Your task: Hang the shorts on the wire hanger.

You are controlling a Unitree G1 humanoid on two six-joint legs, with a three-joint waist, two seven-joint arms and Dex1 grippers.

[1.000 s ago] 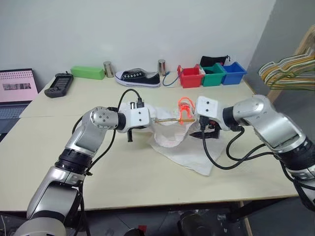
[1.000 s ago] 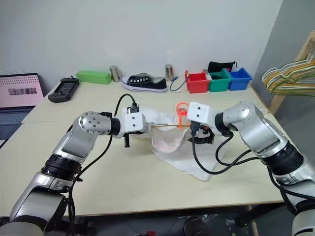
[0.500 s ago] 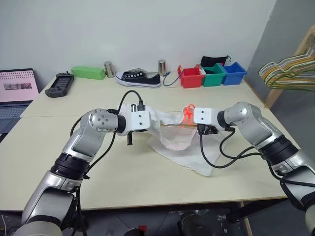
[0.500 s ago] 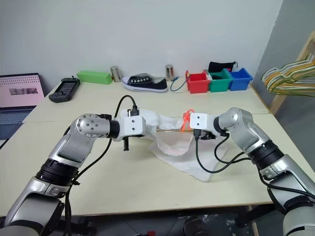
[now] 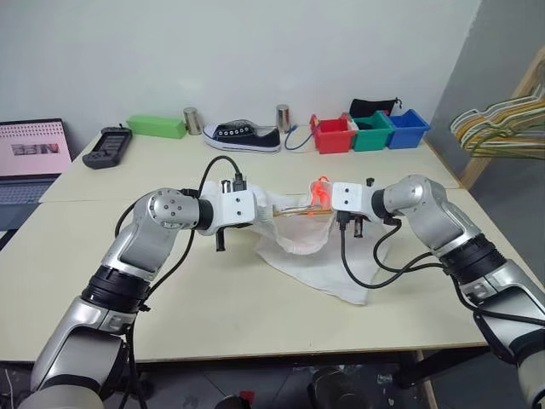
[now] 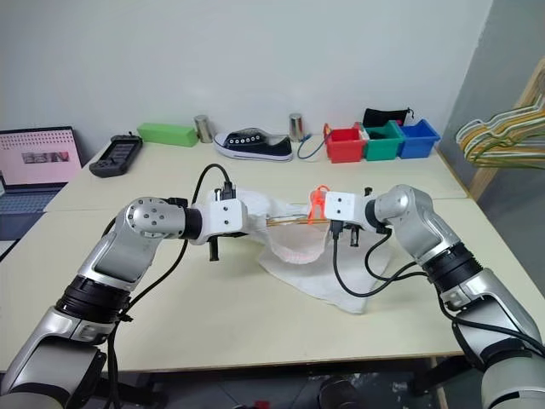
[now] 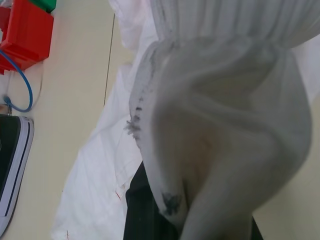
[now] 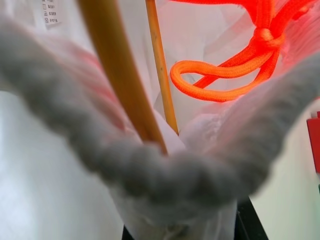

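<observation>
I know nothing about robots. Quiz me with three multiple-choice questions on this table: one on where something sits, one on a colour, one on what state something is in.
1. Where is the shoe?
A. at the table's far edge, by the wall
B. on the laptop
C. inside the red bin

2. What colour is the cord on the shorts?
A. blue
B. orange
C. green

3. How do the shorts lie?
A. folded flat
B. held up at the waistband by both claws, the rest on the table
C. in a bin

Answers:
1 A, the shoe stands near the wall.
2 B, the knotted loop is bright orange.
3 B, the left claw and right claw grip the waistband.
</observation>
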